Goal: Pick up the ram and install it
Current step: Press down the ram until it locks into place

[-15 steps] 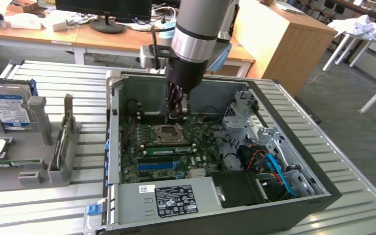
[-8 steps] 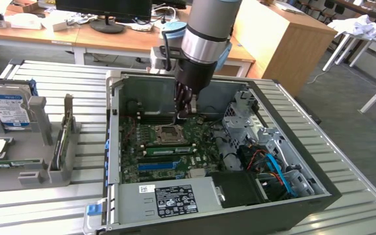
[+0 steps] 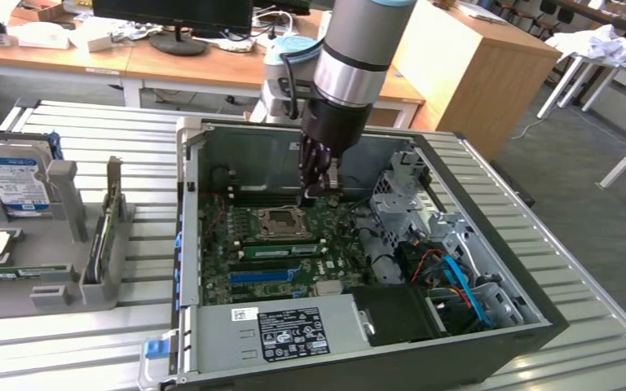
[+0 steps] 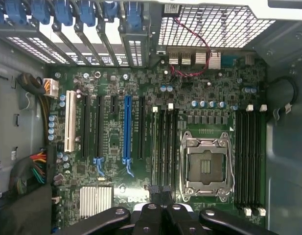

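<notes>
the arm reaches down into the open case [image 3: 509,322], which lies on its side on the slatted metal table [image 3: 596,293]. the gripper [image 3: 319,186] hangs well above the motherboard [image 3: 250,277], at the edge of the cpu socket [image 3: 283,218] that lies toward the power supply [image 3: 280,330]. its fingers are pressed together, and nothing can be seen between them. in the wrist view the gripper [image 4: 163,208] is clenched too, its dark fingers [image 4: 151,215] side by side over the board's rim near the socket [image 4: 205,169].

a ram [image 3: 280,250] sits on edge in a slot on the board, between the socket and the blue slot [image 3: 261,276], in the exterior view. in the wrist view a ram [image 4: 155,147] stands in the bank of slots beside the socket, on the side of the blue slot [image 4: 127,128]; the black slots [image 4: 249,159] on the socket's other side hold no stick.

on the exterior view's left a grey rack [image 3: 68,252] holds a hard drive [image 3: 14,179].
</notes>
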Action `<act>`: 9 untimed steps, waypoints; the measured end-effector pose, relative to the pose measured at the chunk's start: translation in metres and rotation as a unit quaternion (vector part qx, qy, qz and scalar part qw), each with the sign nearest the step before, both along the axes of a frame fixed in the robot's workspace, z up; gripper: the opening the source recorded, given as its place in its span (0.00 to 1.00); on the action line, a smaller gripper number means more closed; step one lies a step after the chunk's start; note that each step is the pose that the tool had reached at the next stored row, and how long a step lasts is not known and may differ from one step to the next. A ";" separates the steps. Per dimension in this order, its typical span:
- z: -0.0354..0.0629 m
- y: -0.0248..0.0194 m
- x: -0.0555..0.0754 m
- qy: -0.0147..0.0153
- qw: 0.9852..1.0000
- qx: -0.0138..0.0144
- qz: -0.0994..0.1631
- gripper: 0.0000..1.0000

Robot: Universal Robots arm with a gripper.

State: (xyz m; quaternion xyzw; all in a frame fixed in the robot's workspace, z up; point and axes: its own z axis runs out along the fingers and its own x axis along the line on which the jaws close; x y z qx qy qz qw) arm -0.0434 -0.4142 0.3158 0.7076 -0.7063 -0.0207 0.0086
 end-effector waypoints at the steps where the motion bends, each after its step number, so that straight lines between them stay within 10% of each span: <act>1: 0.0000 0.0000 0.000 0.000 1.000 0.000 0.000 0.11; 9: 0.0000 0.0000 0.000 0.000 1.000 0.000 0.000 0.11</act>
